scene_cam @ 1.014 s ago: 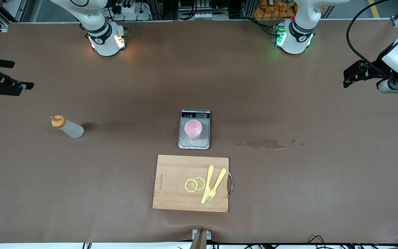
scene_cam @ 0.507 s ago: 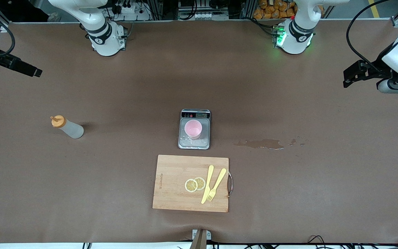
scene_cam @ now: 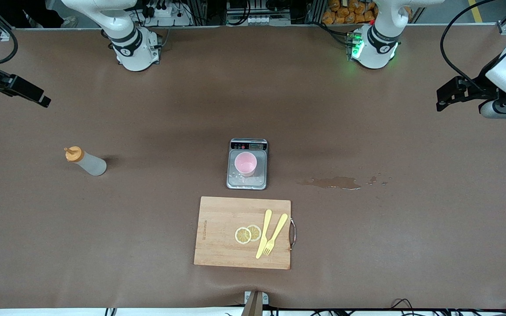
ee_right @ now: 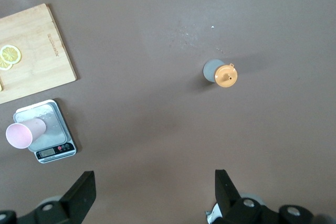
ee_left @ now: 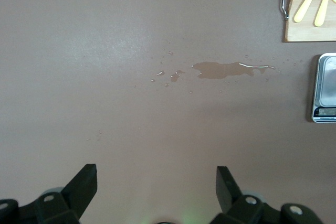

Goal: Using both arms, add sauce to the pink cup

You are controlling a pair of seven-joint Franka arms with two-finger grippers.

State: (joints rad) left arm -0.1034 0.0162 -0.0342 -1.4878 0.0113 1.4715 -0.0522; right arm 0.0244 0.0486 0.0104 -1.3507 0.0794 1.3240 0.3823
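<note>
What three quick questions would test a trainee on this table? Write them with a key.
1. True or false: the pink cup stands on the scale.
2. Which lies on the cutting board? A) the sauce bottle B) a fork C) the spill
3. What state are the fingers of the left gripper and the right gripper in?

Key
1. True.
2. B; the fork lies beside lemon slices.
3. Both open, holding nothing, each up over bare table at its own arm's end.
</note>
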